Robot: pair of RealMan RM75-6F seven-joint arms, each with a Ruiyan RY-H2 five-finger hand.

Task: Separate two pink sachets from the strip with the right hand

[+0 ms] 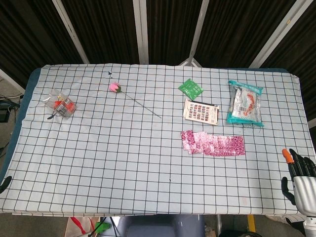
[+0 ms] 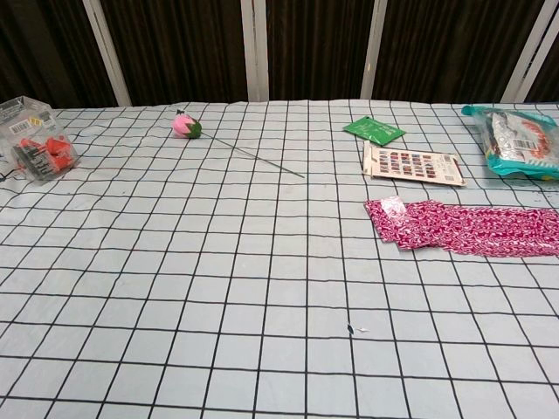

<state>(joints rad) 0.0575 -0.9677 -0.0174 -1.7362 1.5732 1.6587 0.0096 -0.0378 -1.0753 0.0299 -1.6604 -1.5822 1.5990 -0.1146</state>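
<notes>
The strip of pink sachets (image 1: pixel 212 143) lies flat on the checked tablecloth, right of centre; in the chest view the strip (image 2: pixel 463 227) runs off the right edge. My right hand (image 1: pixel 301 175) hovers at the table's near right corner, well to the right of the strip and nearer than it. Its fingers are spread and hold nothing. At the left edge of the head view a dark curved tip (image 1: pixel 5 183) shows, apparently part of my left hand; too little is visible to tell how it stands. Neither hand shows in the chest view.
Behind the strip lie a card of coloured squares (image 1: pixel 201 111), a green sachet (image 1: pixel 190 89) and a teal snack bag (image 1: pixel 245 103). A pink rosebud on a thin stem (image 1: pixel 115 87) lies at the back centre. A clear plastic box (image 1: pixel 60 103) sits far left.
</notes>
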